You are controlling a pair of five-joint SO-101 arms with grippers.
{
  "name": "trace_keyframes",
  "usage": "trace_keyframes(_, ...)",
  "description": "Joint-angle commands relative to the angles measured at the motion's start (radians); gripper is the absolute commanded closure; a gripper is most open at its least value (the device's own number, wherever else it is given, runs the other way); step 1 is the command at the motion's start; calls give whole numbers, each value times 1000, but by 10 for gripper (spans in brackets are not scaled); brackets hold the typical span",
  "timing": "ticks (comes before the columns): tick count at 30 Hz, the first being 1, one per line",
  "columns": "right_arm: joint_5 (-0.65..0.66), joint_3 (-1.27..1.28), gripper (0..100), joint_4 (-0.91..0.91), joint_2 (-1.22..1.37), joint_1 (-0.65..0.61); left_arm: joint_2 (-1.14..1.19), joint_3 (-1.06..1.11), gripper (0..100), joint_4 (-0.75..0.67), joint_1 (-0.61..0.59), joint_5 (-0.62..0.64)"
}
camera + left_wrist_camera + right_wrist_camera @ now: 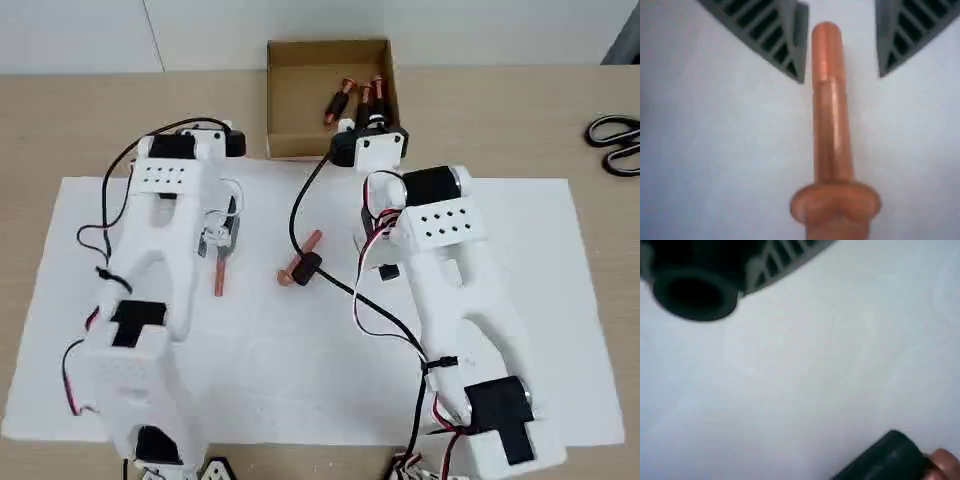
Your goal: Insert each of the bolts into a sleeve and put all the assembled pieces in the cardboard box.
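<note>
A copper bolt [832, 135] lies on the white sheet [300, 380], head toward the table's back edge. My left gripper [840, 55] is open, its grey fingers [782, 42] standing either side of the bolt's tip without touching it. My right gripper [385, 262] is shut on a black sleeve [692, 292], whose open end faces the wrist camera. Between the arms lies a loose bolt beside a black sleeve [887, 457]. The cardboard box [290, 100] at the back holds three assembled pieces [360, 100].
Black and red cables [340, 280] trail across the sheet between the arms, running right beside the loose bolt and sleeve. Scissors [615, 140] lie on the wooden table at the far right. The sheet's front half is bare.
</note>
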Motion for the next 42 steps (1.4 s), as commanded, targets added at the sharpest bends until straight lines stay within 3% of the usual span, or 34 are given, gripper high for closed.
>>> trace_keyframes(1,8,-6,995,7,-54,12,51,-99,913,-15,6,15)
trace_keyframes(16,5,-5,995,7,-54,12,299,-308,917,-15,6,35)
trace_keyframes(20,5,-5,995,7,-54,12,308,-312,996,-15,8,35)
trace_keyframes(26,5,-5,995,4,-54,12,301,-314,994,2,8,29)
trace_keyframes(34,6,-5,995,5,-54,12,104,-412,994,57,8,21)
trace_keyframes(42,3,-5,991,-2,-62,12,-245,-300,994,57,25,-54)
